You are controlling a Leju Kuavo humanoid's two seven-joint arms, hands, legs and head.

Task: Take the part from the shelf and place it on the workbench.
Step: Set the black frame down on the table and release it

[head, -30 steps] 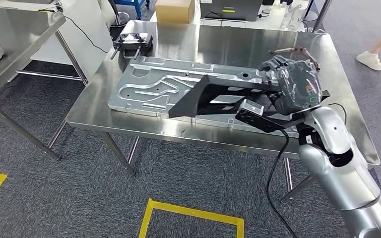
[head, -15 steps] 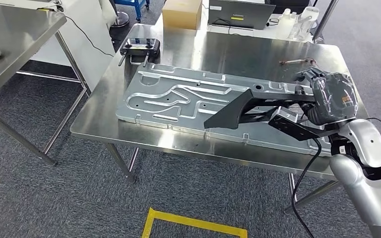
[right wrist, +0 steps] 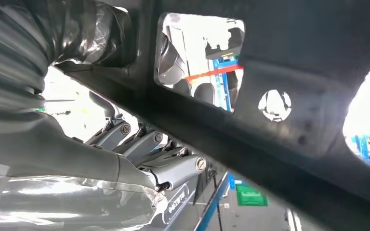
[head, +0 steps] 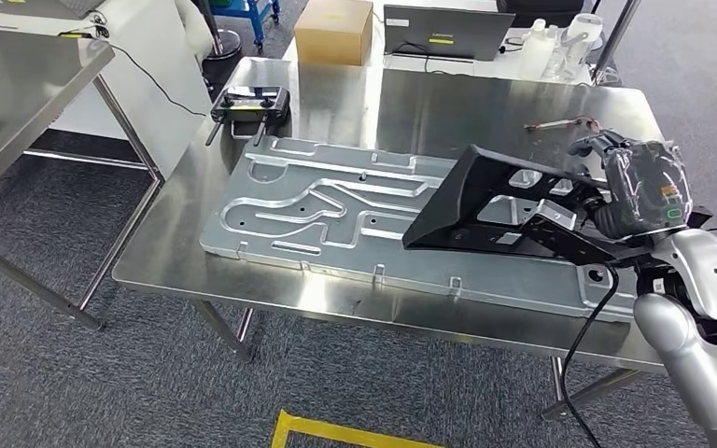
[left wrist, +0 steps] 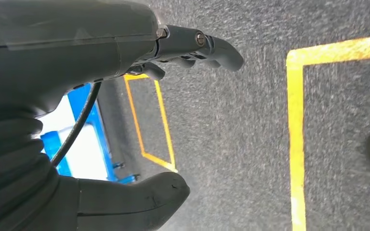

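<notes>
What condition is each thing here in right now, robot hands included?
Black metal bracket part: held, tilted over the plate.
Right hand: gripping the bracket's end.
Left hand: empty, fingers apart, hanging above the carpet.
Large stamped silver metal plate: lying flat on the steel workbench.
Laptop: open.
Cardboard box: closed.

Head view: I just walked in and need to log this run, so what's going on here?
The robot's right hand holds a black part over the steel workbench, above a large stamped metal panel lying on it. The part sits tilted and has not been let go. The left hand hangs over the carpet, holding nothing, fingers apart.
</notes>
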